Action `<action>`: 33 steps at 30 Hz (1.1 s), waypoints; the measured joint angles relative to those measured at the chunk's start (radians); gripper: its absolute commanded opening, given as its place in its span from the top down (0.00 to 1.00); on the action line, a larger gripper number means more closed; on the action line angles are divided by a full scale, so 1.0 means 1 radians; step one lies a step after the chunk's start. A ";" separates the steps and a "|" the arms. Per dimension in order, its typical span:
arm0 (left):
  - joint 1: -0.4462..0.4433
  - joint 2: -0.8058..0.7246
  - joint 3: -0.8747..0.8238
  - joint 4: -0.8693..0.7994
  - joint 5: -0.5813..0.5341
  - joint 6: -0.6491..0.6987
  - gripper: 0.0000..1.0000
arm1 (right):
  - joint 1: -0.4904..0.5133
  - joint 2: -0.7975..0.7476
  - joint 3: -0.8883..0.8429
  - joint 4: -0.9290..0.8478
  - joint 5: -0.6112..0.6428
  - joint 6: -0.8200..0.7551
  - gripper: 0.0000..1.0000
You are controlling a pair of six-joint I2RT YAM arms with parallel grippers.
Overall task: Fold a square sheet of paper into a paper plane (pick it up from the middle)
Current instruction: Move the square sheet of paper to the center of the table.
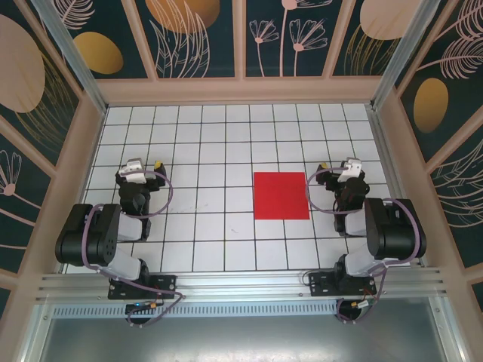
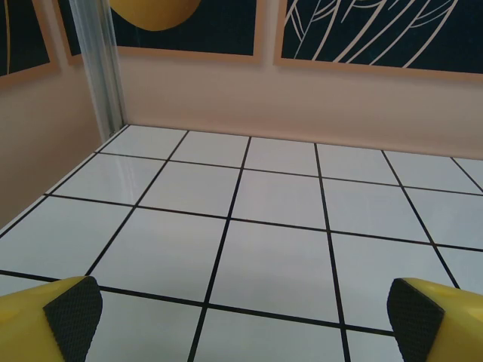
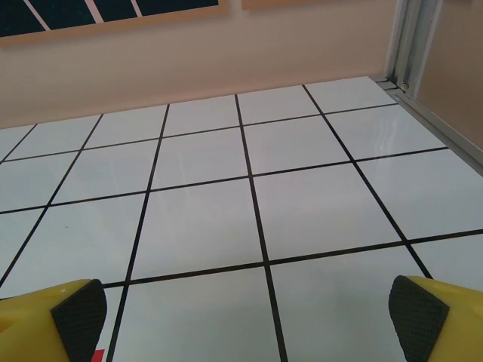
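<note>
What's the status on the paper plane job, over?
Open and empty: left tool, right tool. The square sheet of paper lying flat, unfolded, just left of the right tool. Nothing seen in the way.

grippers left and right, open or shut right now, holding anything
left gripper: open, holding nothing
right gripper: open, holding nothing

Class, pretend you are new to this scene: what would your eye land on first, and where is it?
The red paper, a flat square right of centre on the white gridded table. Next, two black arms at the near edge, the left gripper and right gripper open, the right one just beside the paper.
</note>
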State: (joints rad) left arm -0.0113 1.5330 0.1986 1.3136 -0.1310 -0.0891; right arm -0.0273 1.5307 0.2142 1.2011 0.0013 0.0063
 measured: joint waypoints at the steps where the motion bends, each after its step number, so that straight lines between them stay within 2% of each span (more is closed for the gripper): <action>1: 0.000 0.000 0.000 0.000 0.000 0.000 0.01 | 0.000 0.000 0.000 0.000 0.000 0.000 0.01; 27: 0.000 0.000 0.001 0.007 -0.002 0.000 0.01 | -0.005 0.000 0.000 0.000 -0.003 0.000 0.01; 33: 0.000 0.003 -0.088 0.160 -0.029 -0.002 0.01 | 0.011 -0.015 0.021 -0.042 0.025 -0.001 0.01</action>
State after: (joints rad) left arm -0.0113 1.5364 0.1108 1.4738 -0.1596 -0.0910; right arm -0.0158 1.5154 0.2348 1.1595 0.0265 0.0055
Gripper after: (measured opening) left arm 0.986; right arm 0.988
